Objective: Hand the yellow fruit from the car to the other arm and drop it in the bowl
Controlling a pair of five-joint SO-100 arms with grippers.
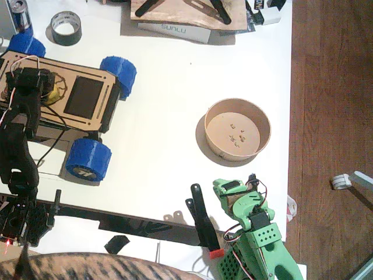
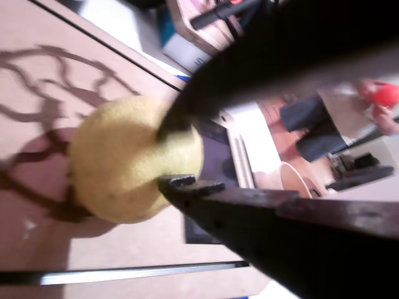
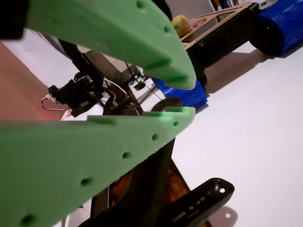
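One yellow fruit [image 2: 134,159], on the car [image 1: 87,96], lies just beyond the tips of the left gripper [image 2: 171,156], jaws touching it, not visibly clamped. Right gripper [image 3: 187,97], slightly parted, empty, sits well apart; bowl [image 1: 263,122] just beyond it.

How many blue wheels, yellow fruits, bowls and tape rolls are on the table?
Blue wheels: 3 showing, a fourth would be hidden
Yellow fruit: 1
Bowl: 1
Black tape roll: 1
Total: 6
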